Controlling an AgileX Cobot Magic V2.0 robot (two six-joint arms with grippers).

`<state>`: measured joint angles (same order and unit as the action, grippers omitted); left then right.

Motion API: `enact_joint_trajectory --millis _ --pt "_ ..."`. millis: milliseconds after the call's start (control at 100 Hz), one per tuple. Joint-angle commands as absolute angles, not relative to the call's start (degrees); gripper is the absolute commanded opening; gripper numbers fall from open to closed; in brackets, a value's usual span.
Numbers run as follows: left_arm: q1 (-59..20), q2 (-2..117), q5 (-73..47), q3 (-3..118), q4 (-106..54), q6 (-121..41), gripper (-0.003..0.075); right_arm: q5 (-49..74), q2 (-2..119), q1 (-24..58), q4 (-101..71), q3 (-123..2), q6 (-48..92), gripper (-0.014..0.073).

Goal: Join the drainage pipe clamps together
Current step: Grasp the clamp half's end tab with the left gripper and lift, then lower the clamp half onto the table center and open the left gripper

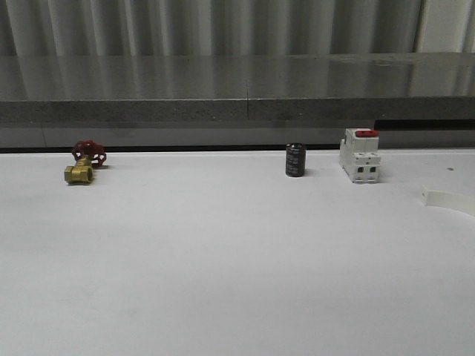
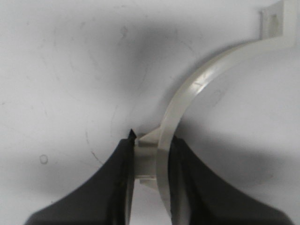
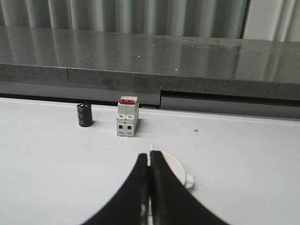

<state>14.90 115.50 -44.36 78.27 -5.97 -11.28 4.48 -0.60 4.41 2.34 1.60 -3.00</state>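
Clamp half (image 2: 187,98) pinched between left hand (image 2: 152,164) fingers.

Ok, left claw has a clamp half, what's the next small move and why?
Probably carry that clamp half toward the second half, tabs facing. The left claw is shut on its middle, the right claw sits closed above the table, and the halves are not yet joined.

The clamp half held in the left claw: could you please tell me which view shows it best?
The left wrist view: the clamp half arcs across the frame, its middle pinched in the left claw. The other views show another white clamp piece, largely hidden.
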Motion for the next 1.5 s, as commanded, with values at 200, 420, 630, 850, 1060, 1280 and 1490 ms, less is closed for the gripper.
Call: enact_joint_trajectory --millis 200,420,630,850,1060,1280,1490 --pt "9.4 103.7 -48.9 79.9 -7.6 -5.9 0.0020 0.0 -1.8 4.3 2.8 0.7 -2.8 -0.0068" --pt "0.0 99.4 -51.3 79.9 -6.3 0.0 0.0020 0.0 -1.8 4.3 2.8 0.7 -2.8 -0.0068" --pt "-11.2 99.4 -49.1 79.3 -5.8 6.2 0.0020 0.0 -1.8 4.3 2.8 0.7 -2.8 -0.0068" --pt "-21.1 100.2 -45.2 79.5 -4.8 11.4 0.0023 0.0 -1.8 4.3 2.8 0.7 -2.8 -0.0068" --pt "-25.8 105.3 -45.2 81.9 -4.2 15.2 0.0024 0.0 -1.8 4.3 2.8 0.7 -2.8 -0.0068" --pt "-28.1 111.2 -45.2 85.8 -3.8 17.8 0.0024 0.0 -1.8 4.3 2.8 0.7 -2.8 -0.0068" --pt "-29.1 114.5 -45.3 86.8 -3.8 19.5 0.0027 0.0 -1.8 4.3 2.8 0.7 -2.8 -0.0068"
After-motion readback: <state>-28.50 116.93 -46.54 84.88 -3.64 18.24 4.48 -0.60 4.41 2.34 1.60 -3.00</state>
